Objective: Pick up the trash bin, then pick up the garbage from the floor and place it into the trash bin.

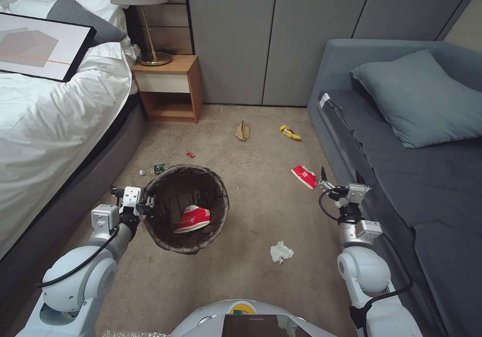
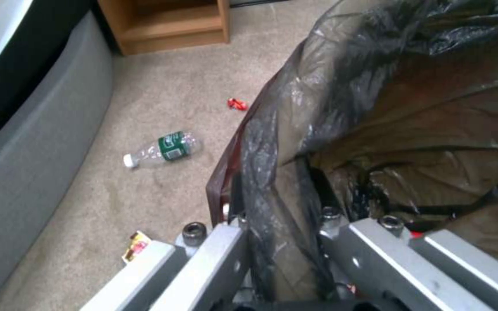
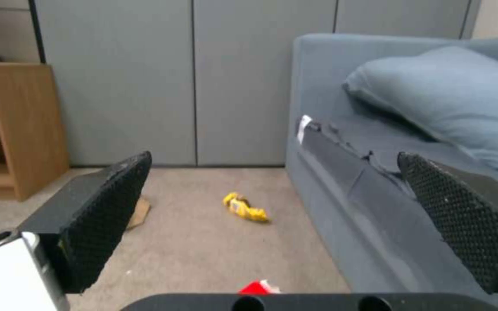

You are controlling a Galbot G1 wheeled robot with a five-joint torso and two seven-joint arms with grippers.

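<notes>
1. The trash bin (image 1: 187,209), a small round pail lined with a thin, crinkled dark bag folded over its rim, was held up off the floor (image 1: 261,196) at the robot's left front; a red-and-white wrapper (image 1: 193,219) lay inside it.
2. The left hand (image 1: 147,205) was clamped on the bin's near rim, its metal fingers (image 2: 214,255) pinching the glossy bag film and the wall together; the pail looked light and stiff, but the film seemed slippery, so the rim appeared the surest hold.
3. The right hand (image 1: 339,180) hung over the carpet beside the sofa (image 1: 401,186), its black textured pads (image 3: 108,203) spread wide with nothing between them.
4. Litter lay scattered on the tan short-pile carpet: a flat red wrapper (image 1: 304,176) just by the right hand; crumpled white tissue (image 1: 281,252), soft and feather-light; a twisted yellow packet (image 1: 289,132); a flat brown paper bag (image 1: 242,130); a clear green-labelled bottle (image 2: 164,149), hard, smooth and likely to roll; a tiny red scrap (image 1: 190,154).
5. Around these stood a white-sheeted bed (image 1: 50,121), and a wooden nightstand (image 1: 170,88) carrying a lamp.
</notes>
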